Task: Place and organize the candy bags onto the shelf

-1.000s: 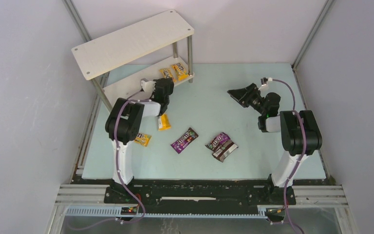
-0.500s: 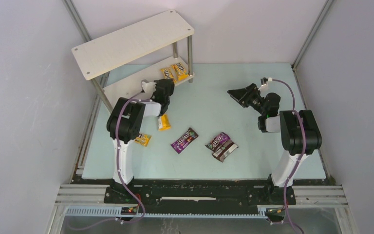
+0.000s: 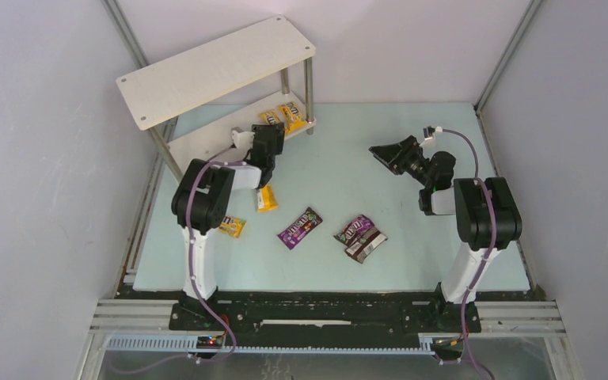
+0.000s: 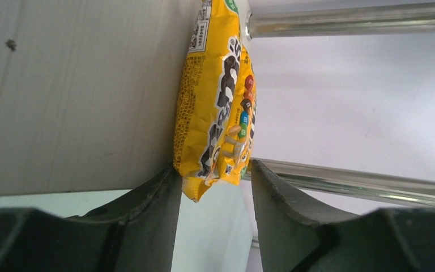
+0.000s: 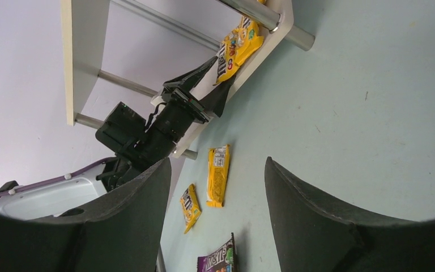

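The shelf has a top board (image 3: 214, 67) and a lower board (image 3: 202, 141). Two yellow candy bags (image 3: 283, 118) lie side by side at the lower board's right end. My left gripper (image 3: 270, 136) is open just in front of them. In the left wrist view its fingertips stand either side of the near ends of these bags (image 4: 212, 107), on the lower board (image 4: 73, 96). On the table lie two yellow bags (image 3: 267, 198) (image 3: 233, 227), two purple bags (image 3: 300, 227) (image 3: 354, 229) and a brown bag (image 3: 366, 246). My right gripper (image 3: 384, 152) is open, empty and raised.
Silver shelf legs (image 4: 351, 20) (image 4: 368, 186) run close beside my left gripper (image 4: 212, 175). The right wrist view, past my right gripper (image 5: 215, 170), shows the shelf (image 5: 82, 56), the left arm (image 5: 158, 127) and the table's yellow bags (image 5: 218, 175) (image 5: 190, 207). Grey walls enclose the table.
My left gripper has crept slightly forward toward the two yellow bags on the lower board. The right arm and the bags on the table have not moved.
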